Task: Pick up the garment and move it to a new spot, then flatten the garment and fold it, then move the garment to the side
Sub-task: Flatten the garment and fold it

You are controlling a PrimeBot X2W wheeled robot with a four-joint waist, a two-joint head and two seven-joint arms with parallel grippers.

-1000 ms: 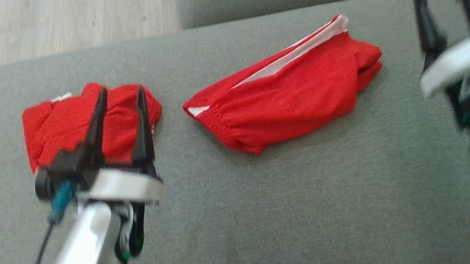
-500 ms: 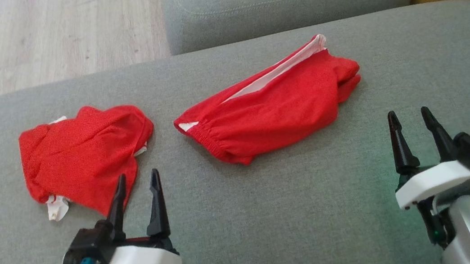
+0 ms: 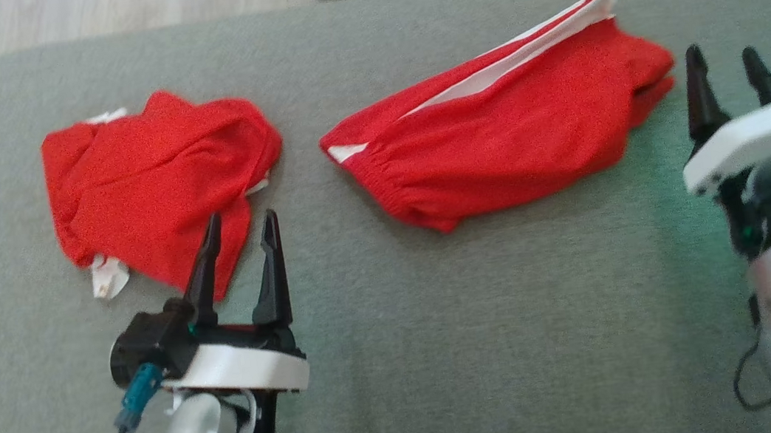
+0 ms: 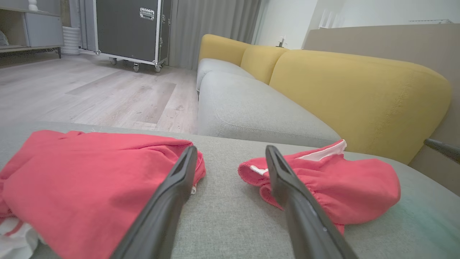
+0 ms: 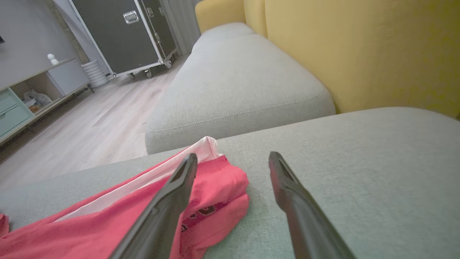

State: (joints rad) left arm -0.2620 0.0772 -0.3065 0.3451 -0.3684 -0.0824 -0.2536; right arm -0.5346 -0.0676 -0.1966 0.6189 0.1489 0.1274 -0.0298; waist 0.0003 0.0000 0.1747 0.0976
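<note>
Beside the crumpled garment [image 3: 157,179], the left pincer [image 3: 242,217] points forward, agape.

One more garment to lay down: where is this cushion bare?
The wide near strip of cushion between left claw and right claw, before the red shorts. Only a narrow gap separates those from the crumpled red garment, where it is crowded.
</note>
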